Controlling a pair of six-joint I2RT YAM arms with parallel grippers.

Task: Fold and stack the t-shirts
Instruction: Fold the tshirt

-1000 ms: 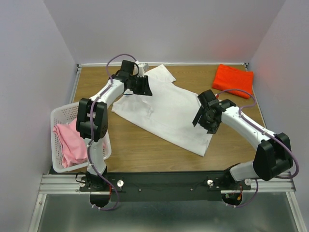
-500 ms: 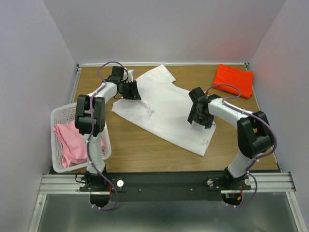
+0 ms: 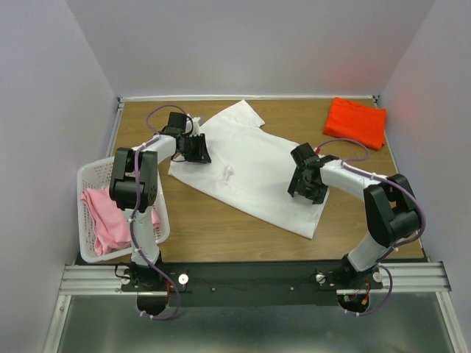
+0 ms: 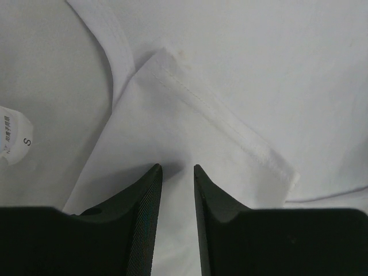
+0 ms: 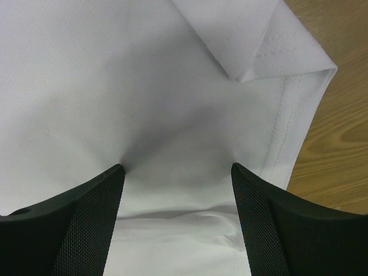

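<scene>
On the white t-shirt (image 3: 250, 173), both tools pinch opposite edges.

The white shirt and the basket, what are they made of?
The white shirt looks like soft knit cloth, matte: it wrinkles, and stitched hems show in the wrist views. The basket looks like hard white plastic, judging by its stiff open lattice walls.

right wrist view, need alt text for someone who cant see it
Two black gripper fingers, spread wide apart, press down on a white t-shirt, the cloth dimpling between them. A folded hem corner lies at upper right, with bare wooden table beyond it.
</scene>
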